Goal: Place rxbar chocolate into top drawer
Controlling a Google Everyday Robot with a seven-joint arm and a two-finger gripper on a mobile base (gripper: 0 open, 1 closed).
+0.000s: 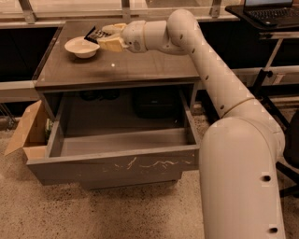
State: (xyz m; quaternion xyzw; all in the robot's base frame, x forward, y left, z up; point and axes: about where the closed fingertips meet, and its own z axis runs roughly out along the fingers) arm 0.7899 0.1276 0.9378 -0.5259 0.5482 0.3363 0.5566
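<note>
My gripper (106, 38) reaches over the back left of the table top, just right of the white bowl (81, 47). Its pale fingers are shut on the rxbar chocolate (94, 34), a small black wrapper with pale lettering that sticks out to the left, above the bowl's rim. The bar is off the table. The top drawer (112, 163) stands pulled out below the table top, grey and shallow, with pale scratches on its front panel. Its inside shows dark objects at the back.
The brown table top (117, 67) carries only the bowl. A brown cardboard box (25, 133) stands on the floor left of the drawer. A dark shape sits in the shadow at the back inside the drawer. A desk with a laptop (268, 9) is at the far right.
</note>
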